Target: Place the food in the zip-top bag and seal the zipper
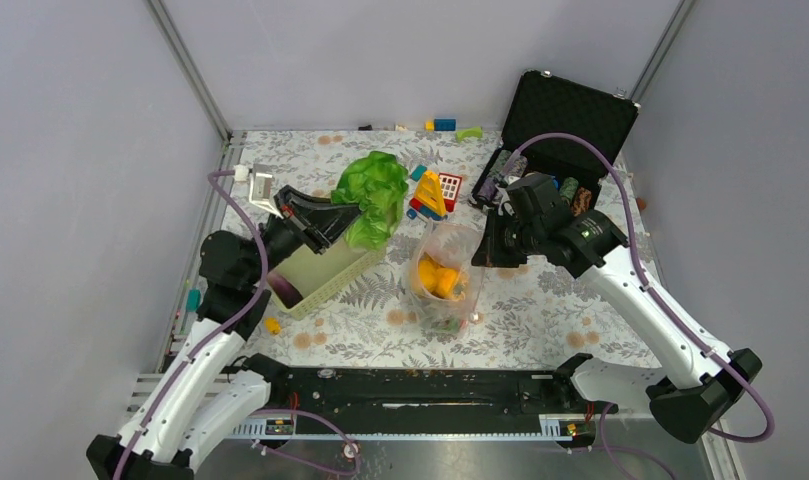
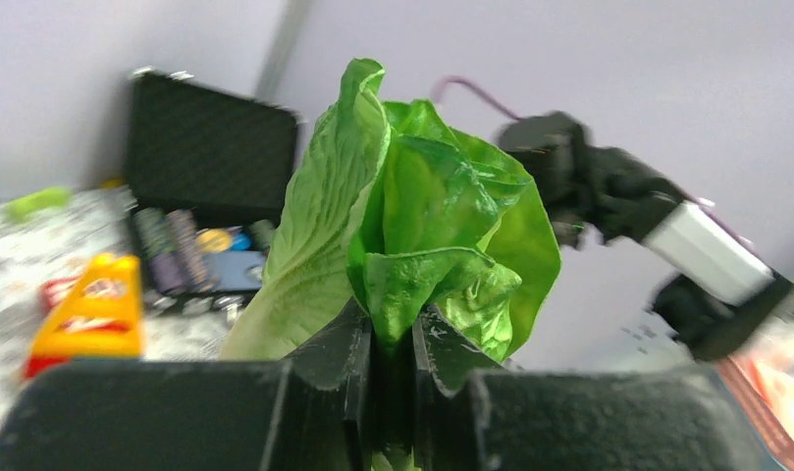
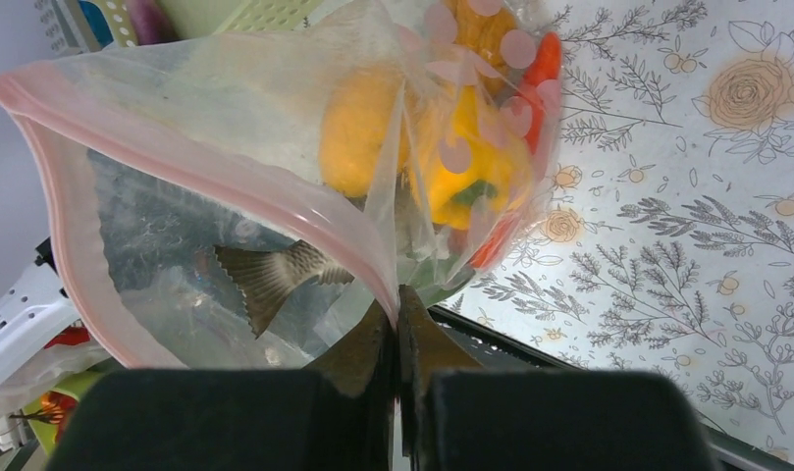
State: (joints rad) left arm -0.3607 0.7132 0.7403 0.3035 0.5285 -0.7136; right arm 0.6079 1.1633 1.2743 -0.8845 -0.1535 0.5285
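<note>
My left gripper [image 2: 395, 329] is shut on the stalk of a green leafy lettuce [image 2: 412, 226] and holds it in the air above the pale green basket [image 1: 325, 275]; the lettuce [image 1: 375, 195] shows in the top view too. My right gripper [image 3: 400, 306] is shut on the pink-red zipper strip [image 3: 216, 177] of the clear zip-top bag [image 3: 275, 196] and holds its mouth open. The bag [image 1: 445, 270] hangs at table centre. Inside it are yellow and orange food pieces [image 3: 451, 147] and a red-orange piece [image 3: 542, 61].
An open black case [image 1: 555, 130] with poker chips stands at the back right. Coloured toy blocks [image 1: 432, 192] lie behind the bag, and more [image 1: 445, 125] at the far wall. A small yellow piece [image 1: 272, 325] lies near the basket's front corner.
</note>
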